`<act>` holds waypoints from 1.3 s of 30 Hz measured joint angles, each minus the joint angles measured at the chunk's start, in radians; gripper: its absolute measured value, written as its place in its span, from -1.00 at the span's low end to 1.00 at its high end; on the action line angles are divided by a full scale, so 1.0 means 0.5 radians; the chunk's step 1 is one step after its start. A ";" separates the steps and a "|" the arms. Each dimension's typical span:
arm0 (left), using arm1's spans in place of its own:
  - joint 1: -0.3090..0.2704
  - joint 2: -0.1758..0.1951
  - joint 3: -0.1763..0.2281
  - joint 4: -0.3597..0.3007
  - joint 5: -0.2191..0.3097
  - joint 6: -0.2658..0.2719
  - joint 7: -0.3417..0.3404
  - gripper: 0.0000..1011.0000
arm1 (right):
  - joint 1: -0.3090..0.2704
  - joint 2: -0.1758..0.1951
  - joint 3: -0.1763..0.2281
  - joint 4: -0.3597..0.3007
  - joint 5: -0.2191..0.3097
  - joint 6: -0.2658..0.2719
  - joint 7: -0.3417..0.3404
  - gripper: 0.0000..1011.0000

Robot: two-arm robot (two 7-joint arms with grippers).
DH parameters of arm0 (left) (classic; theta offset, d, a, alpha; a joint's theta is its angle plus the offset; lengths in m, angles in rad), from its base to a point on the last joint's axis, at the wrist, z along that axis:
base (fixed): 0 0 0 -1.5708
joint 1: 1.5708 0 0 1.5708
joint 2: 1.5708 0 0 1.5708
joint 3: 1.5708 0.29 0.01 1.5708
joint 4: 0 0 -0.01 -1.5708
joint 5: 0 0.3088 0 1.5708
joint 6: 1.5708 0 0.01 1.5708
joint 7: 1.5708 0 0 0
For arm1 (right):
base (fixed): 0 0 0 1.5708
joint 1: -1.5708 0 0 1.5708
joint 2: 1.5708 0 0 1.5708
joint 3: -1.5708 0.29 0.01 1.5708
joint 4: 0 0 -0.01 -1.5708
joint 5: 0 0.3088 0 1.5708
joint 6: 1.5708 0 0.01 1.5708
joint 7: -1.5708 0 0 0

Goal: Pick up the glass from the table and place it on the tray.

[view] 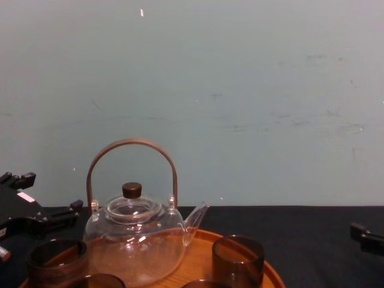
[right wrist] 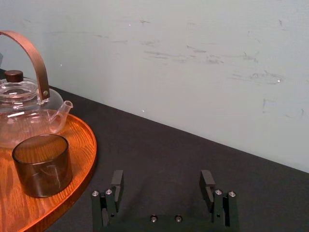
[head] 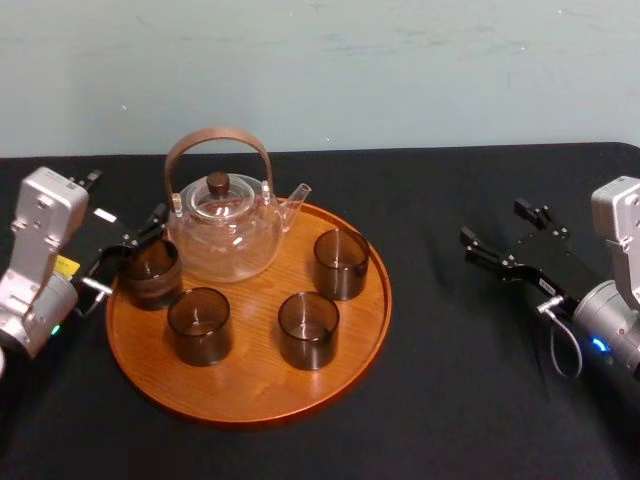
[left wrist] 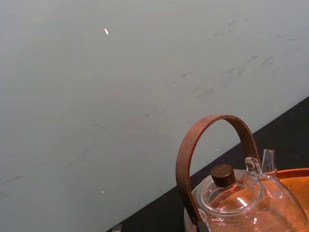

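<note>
I see the glass [head: 150,275] standing upright on the tray [head: 250,390], at its left rim beside the teapot [head: 225,235]. My left gripper [head: 133,252] is spread open right at the glass; whether it touches, I cannot tell. My right gripper [head: 492,222] hangs wide open and empty over the desk [head: 450,400], well right of the tray.

Bare desk [head: 450,400] open right of the tray [head: 250,388], tray's front free, teapot [head: 222,238] with tall handle blocking its rear, four glasses [head: 308,330] spaced across the middle.
</note>
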 joint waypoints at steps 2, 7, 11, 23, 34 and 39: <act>0.000 0.000 0.000 0.000 0.000 0.000 0.000 0.98 | 0.000 0.000 0.000 0.000 0.000 0.000 0.000 0.98; 0.000 0.000 0.000 0.000 0.000 0.000 0.000 0.98 | -0.001 0.001 -0.001 -0.001 0.001 0.001 0.000 0.98; 0.000 0.000 0.000 0.000 0.000 0.000 0.000 0.98 | 0.000 -0.022 0.016 0.024 0.007 -0.010 -0.004 0.98; 0.000 0.000 0.000 0.000 0.000 0.000 0.000 0.98 | -0.032 -0.054 0.059 -0.009 0.030 -0.035 0.023 0.98; 0.000 0.000 0.000 0.000 0.000 0.000 0.000 0.98 | -0.033 -0.054 0.068 -0.028 0.058 -0.013 0.053 0.98; 0.000 0.000 0.000 0.000 0.000 0.000 0.000 0.98 | -0.037 -0.046 0.068 -0.048 0.068 -0.010 0.066 0.98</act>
